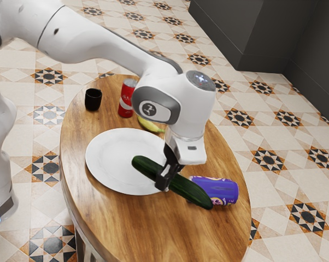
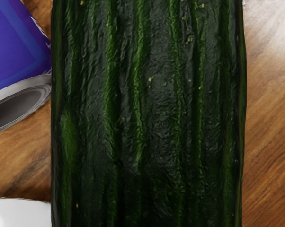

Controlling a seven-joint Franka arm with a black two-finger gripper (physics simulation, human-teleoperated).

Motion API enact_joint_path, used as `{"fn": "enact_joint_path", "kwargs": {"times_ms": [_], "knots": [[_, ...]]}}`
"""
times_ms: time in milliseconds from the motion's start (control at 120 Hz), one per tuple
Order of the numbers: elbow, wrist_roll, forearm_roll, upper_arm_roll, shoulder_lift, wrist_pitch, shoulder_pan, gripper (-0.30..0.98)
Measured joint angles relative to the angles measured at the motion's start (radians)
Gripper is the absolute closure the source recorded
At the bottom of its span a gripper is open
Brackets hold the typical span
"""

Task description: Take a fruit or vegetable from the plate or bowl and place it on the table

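My black gripper is shut on a long dark green cucumber, gripping it around its middle. The cucumber's one end reaches over the rim of the white plate, and its other end passes in front of the purple can in the exterior view. Seen from my hand, the cucumber runs straight through the wrist view, with the wooden table below it. A sliver of the plate shows beside it. How high the cucumber hangs over the table I cannot tell.
The purple can lies on its side close to the cucumber. Farther back on the round table stand a red can and a black cup. A yellow-green fruit lies behind the plate, partly hidden by the arm.
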Motion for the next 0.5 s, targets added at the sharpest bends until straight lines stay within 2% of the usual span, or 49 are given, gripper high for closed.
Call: {"fn": "enact_joint_path", "kwargs": {"times_ms": [75, 142, 500], "knots": [[0.133, -0.021, 0.016, -0.016, 0.128, -0.004, -0.030, 0.52], [0.190, -0.044, 0.024, -0.018, 0.192, -0.007, -0.058, 0.52], [0.212, -0.317, -0.039, -0.012, 0.269, -0.012, -0.054, 0.53]]}}
